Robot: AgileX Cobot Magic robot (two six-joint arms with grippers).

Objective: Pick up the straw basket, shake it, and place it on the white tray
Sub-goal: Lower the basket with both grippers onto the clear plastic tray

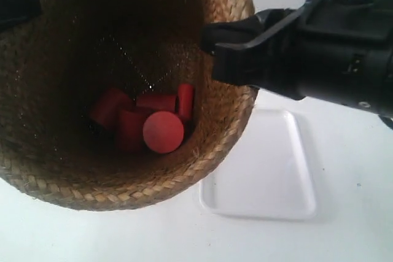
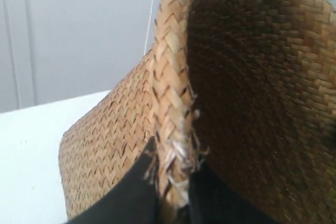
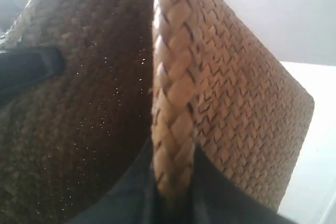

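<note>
Two grippers hold the large brown woven straw basket (image 1: 61, 176) tilted, mouth toward the exterior camera. Left gripper (image 2: 175, 190) clamped on the braided rim. Red cylinders (image 1: 163, 132) lie inside. Right gripper (image 3: 173, 195) clamped on the opposite rim. Flat white plastic rectangular tray (image 1: 270, 176) lies on the table (image 1: 344, 237), partly behind the basket.

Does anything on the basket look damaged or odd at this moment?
On the straw basket, the braided rim is frayed where the left tool pinches it: pale loose fibres stick out. The red cylinders inside lie heaped together.
</note>
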